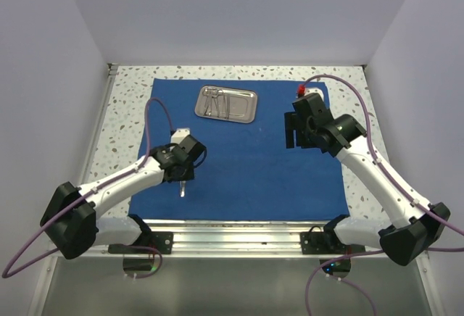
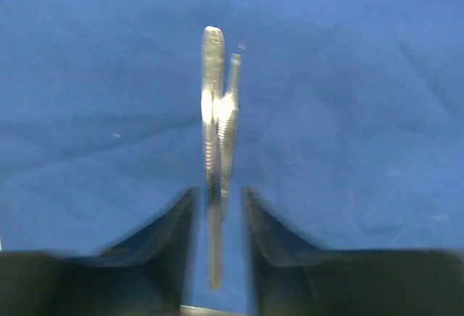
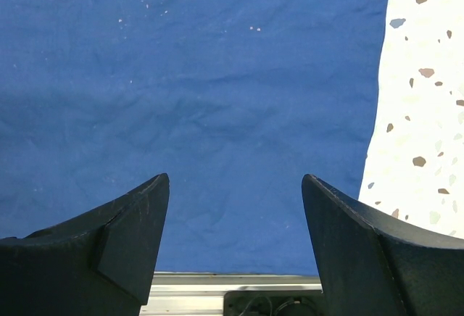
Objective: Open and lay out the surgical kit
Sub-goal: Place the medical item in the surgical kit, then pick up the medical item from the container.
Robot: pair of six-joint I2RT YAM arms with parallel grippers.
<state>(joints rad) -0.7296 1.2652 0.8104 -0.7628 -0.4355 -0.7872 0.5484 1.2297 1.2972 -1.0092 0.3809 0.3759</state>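
Where left hand (image 1: 181, 180) hangs, tweezers (image 2: 215, 113) nr cloth (image 1: 254, 164) front edge (tray (image 1: 245, 107) far)

tray (image 1: 243, 104) on cloth (image 1: 254, 164), far side | tweezers (image 1: 183, 189) near-left, over cloth

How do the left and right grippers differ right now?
The left gripper has its jaws narrowly apart with the tweezers between them, and the blue cloth shows on either side. The right gripper has its jaws wide with nothing between. The left gripper is over the cloth's near-left part. The right gripper is at its right edge, beside the speckled table. Both point down at the cloth.
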